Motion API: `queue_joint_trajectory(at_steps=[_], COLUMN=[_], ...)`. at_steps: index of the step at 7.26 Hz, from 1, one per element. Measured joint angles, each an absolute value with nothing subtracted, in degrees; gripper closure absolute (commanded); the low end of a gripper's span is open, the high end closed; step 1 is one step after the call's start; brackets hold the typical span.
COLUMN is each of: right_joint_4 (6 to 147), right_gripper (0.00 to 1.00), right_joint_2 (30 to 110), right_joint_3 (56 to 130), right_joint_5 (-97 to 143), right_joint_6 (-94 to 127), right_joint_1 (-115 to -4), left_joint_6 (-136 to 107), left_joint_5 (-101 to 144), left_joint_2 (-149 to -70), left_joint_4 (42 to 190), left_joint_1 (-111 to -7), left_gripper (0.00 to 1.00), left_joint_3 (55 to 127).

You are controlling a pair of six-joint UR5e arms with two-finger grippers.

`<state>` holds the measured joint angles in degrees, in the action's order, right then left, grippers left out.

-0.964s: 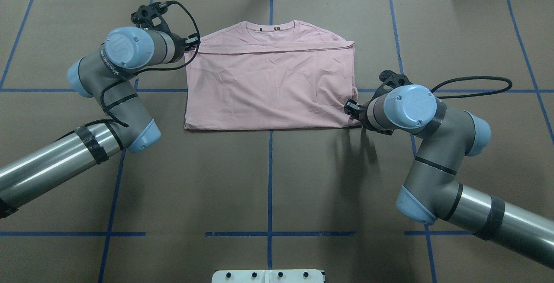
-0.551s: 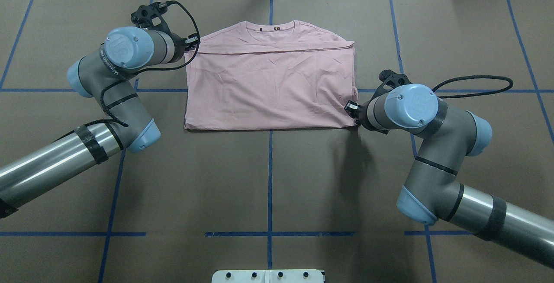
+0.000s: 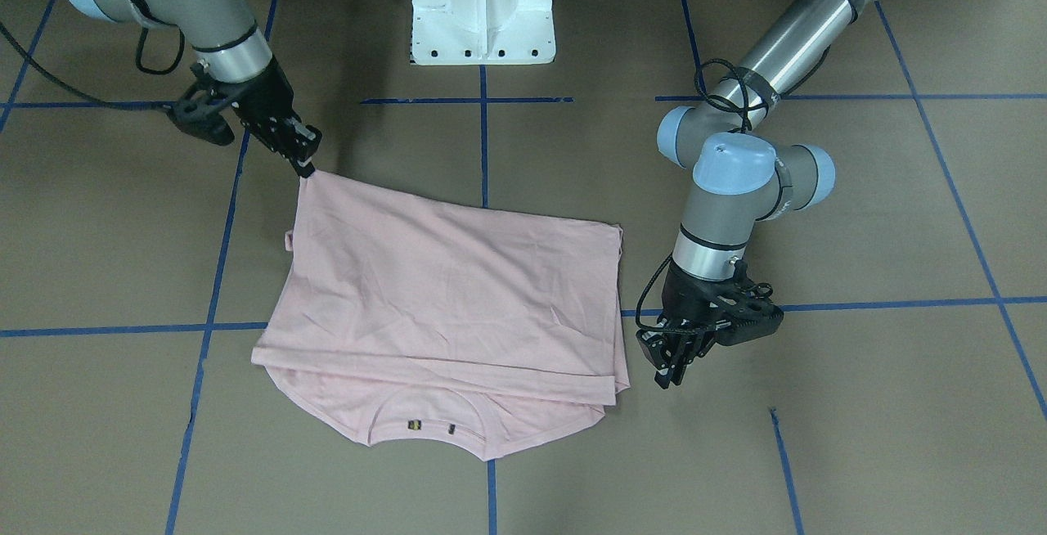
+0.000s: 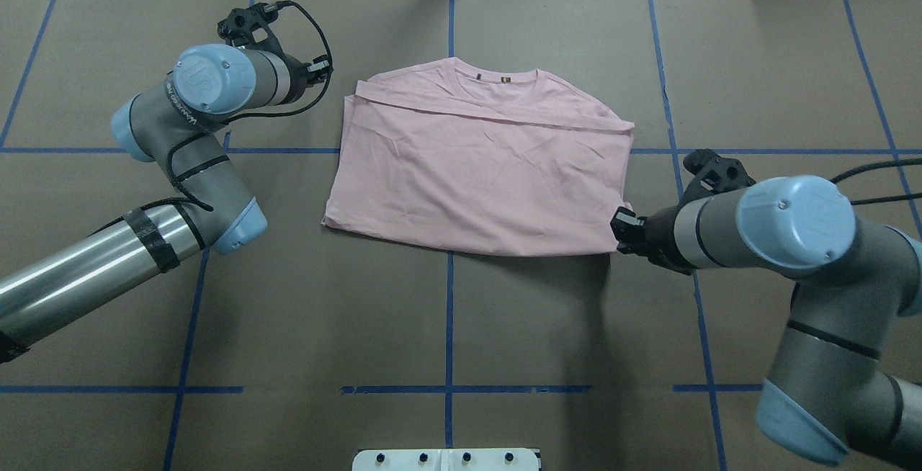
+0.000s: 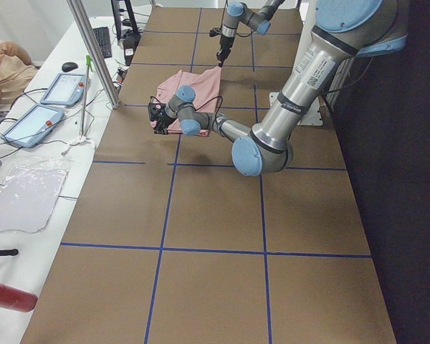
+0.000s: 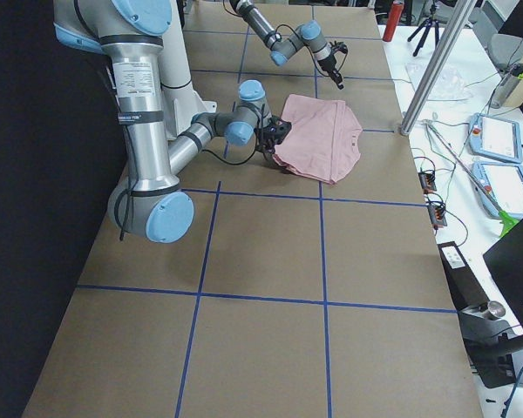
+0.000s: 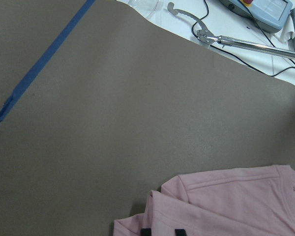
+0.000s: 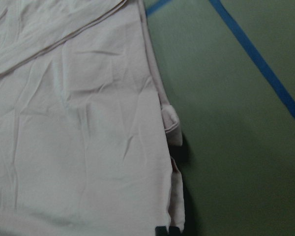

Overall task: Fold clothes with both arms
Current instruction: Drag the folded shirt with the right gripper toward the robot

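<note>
The front-facing view showed the right gripper clamped on a corner of the folded pink T-shirt, which lay askew toward the table's far edge, while the left wrist view revealed the left gripper's fingertips slightly apart.

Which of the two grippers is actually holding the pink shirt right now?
The right gripper: it pinches the corner of the T-shirt nearest the robot. The left gripper sits beside the collar end, apart from the cloth.
</note>
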<state>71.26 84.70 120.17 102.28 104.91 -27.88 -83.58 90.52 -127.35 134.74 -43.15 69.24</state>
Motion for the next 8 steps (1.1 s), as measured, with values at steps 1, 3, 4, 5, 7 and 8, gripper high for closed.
queue_joint_trajectory(at_steps=[1,3,4,5,7,8], right_joint_4=[71.3,71.1,71.0,71.0,70.9,70.9], right_gripper=[1.0,0.01,0.0,0.0,0.0,0.0], right_joint_2=[89.1,95.1,95.5,95.5,93.7,92.2], right_joint_3=[125.3,131.2,132.0,132.4,132.7,132.6], right_joint_5=[103.7,106.4,105.9,104.5,103.7,103.7], right_joint_6=[108.8,113.6,116.0,117.4,117.8,117.7], right_joint_1=[-22.0,-9.0,-4.1,-2.2,-6.9,-11.8], left_joint_6=[-83.5,-83.4,-84.6,-87.5,-92.5,-94.1], left_joint_5=[90.8,96.2,99.5,101.5,105.1,105.7], left_joint_2=[-127.4,-127.2,-126.7,-125.6,-122.0,-119.5], left_joint_4=[134.7,136.8,138.6,139.3,134.7,129.1], left_joint_1=[-43.1,-43.2,-43.2,-43.0,-41.3,-38.2], left_gripper=[0.71,0.01,0.0,0.0,0.14,0.36], left_joint_3=[70.2,71.9,73.3,76.1,85.6,91.8])
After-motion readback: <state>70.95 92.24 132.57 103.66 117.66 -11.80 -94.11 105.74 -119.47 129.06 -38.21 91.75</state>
